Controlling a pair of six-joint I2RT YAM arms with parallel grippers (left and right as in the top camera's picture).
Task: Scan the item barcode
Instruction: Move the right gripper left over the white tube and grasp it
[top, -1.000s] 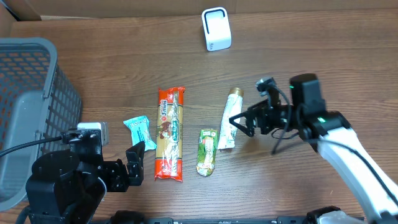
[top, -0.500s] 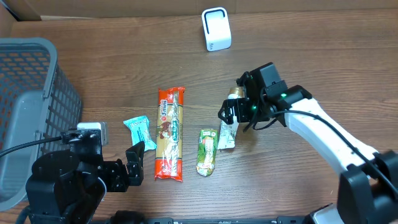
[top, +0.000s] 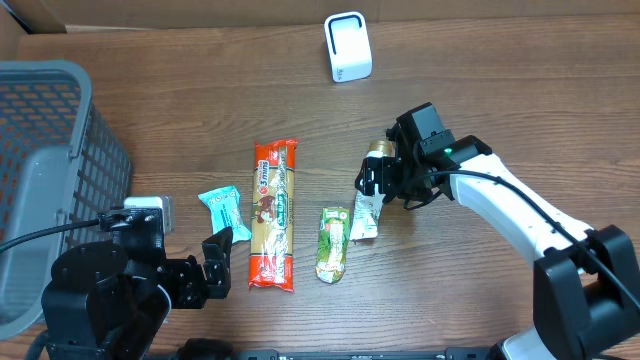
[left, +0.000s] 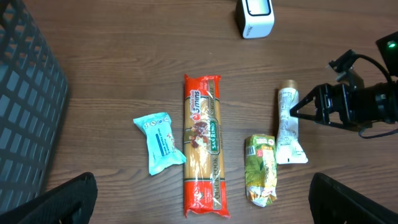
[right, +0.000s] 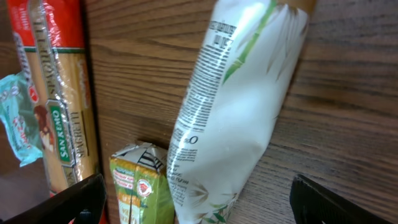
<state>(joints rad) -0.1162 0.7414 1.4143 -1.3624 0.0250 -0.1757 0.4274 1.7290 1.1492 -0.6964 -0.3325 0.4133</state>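
A white tube with a gold cap (top: 366, 207) lies on the wooden table, cap pointing to the far side. Its printed side fills the right wrist view (right: 236, 112). My right gripper (top: 374, 186) hangs low over the tube's upper half. It is open, one dark finger (right: 74, 200) on each side of the tube, and neither visibly touches it. The white scanner box (top: 347, 46) stands at the far edge, apart from both arms. My left gripper (left: 202, 208) is open near the front edge, with nothing between its fingers.
A long red pasta packet (top: 272, 215), a small teal packet (top: 224, 212) and a green pouch (top: 333, 243) lie in a row left of the tube. The green pouch nearly touches the tube's lower end. A grey mesh basket (top: 40, 180) fills the left side.
My right arm has swung left from the open table to the tube. It now straddles the tube with its fingers spread. The left arm and all the items have stayed put.
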